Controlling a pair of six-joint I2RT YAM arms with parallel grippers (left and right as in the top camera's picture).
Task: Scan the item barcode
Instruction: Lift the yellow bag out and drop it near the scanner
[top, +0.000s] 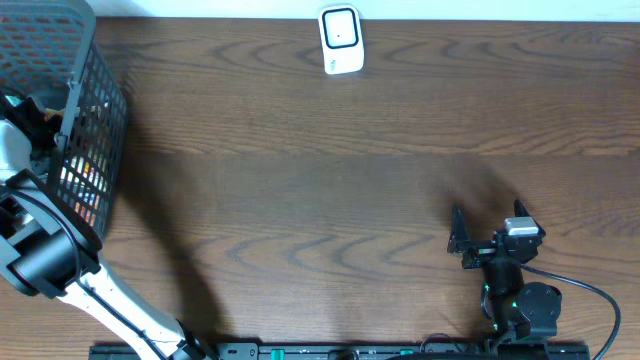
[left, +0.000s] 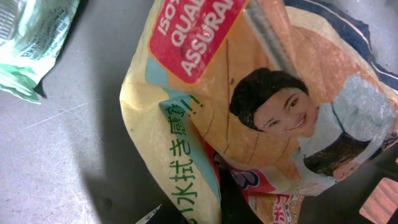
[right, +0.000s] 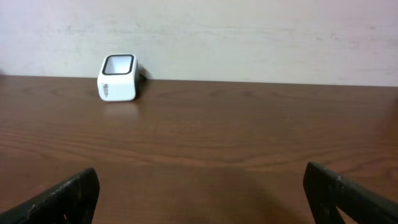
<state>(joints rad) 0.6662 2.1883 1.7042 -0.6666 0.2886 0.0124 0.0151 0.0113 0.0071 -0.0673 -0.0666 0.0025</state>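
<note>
L tool (left: 225, 202): closed; looks pinched on a fold of the cleaning-wipe packet (left: 267, 118) right at its tips, prob. so you can lift it out.
Packet: in the basket (top: 100, 110), printed face toward the tool; no barcode visible, maybe on the far side.
Green pack (left: 31, 43): up-left of the tool, apart, not caught.
R tool (top: 462, 238): jaws wide, empty, well above the surface (top: 300, 180), clear of your path.
Scanner (top: 340, 40): far ahead of R tool, slightly left.
Next: lift, carry to scanner, turn code to window.
</note>
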